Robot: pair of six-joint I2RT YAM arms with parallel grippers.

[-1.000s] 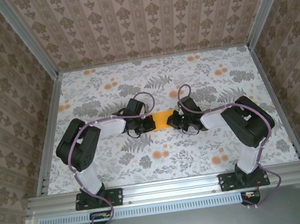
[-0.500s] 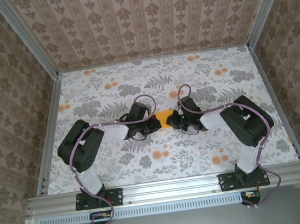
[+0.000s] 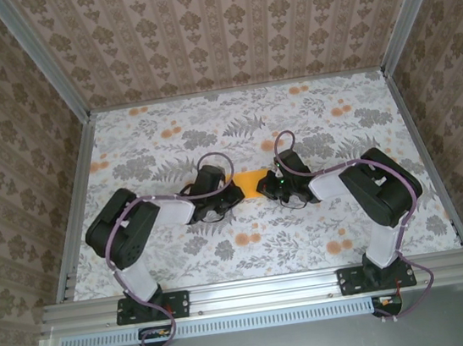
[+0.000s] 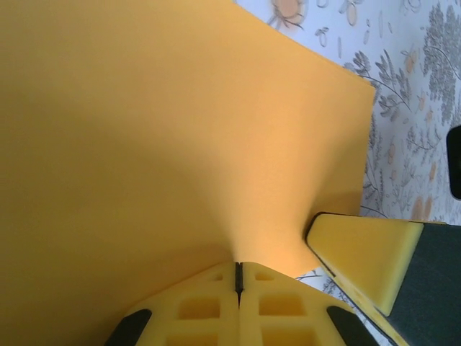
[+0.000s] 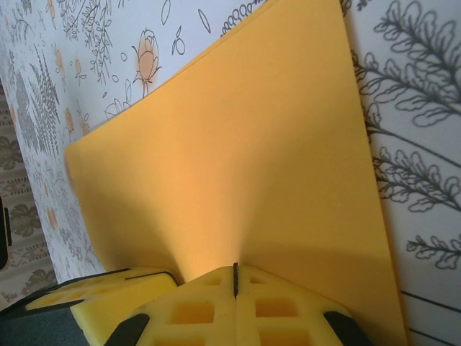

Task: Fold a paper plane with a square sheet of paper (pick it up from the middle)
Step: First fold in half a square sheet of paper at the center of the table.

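Top view: square sheet of paper (image 3: 251,182) mid-table on floral tablecloth (image 3: 351,234), between left gripper (image 3: 234,191) and right gripper (image 3: 266,187); jaws too small to judge. Left wrist: jaws together, clamped on the sheet's edge, paper puckering at the seam; right gripper's yellow finger alongside. Right wrist: jaws together, clamped on the opposite edge.

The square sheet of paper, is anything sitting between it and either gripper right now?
Nothing visible is in the way. The left gripper and the right gripper are each already shut on the square sheet of paper, pinching it close beside one another over the floral table.
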